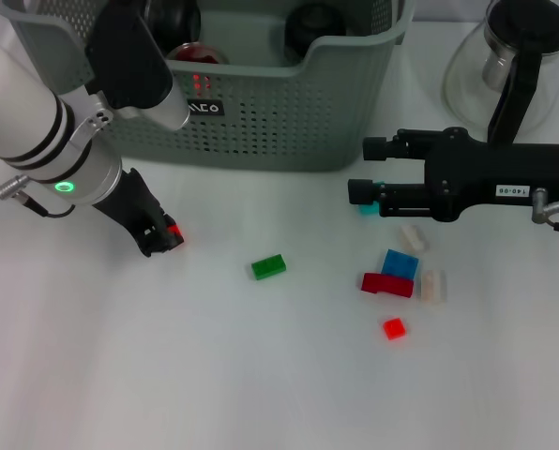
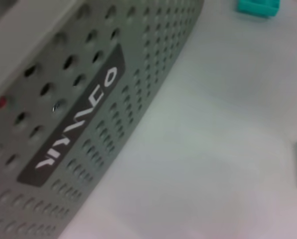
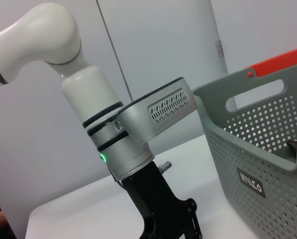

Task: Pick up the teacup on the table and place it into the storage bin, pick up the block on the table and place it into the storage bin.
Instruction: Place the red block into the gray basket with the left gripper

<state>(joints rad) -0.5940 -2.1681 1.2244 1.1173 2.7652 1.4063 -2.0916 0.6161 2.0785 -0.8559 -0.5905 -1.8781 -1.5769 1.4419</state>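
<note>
Reading "140-08" on right gripper, fingers apart | left gripper fingers unclear

Setting: robot test bench in a lab-type room. Evidence: plain white table as work surface; bare pale walls with a vertical panel seam at upper centre of the right wrist view. Staged props: small toy blocks scattered right of centre, perforated storage bin at top.

Grey-green perforated storage bin; green block; black left end effector.
</note>
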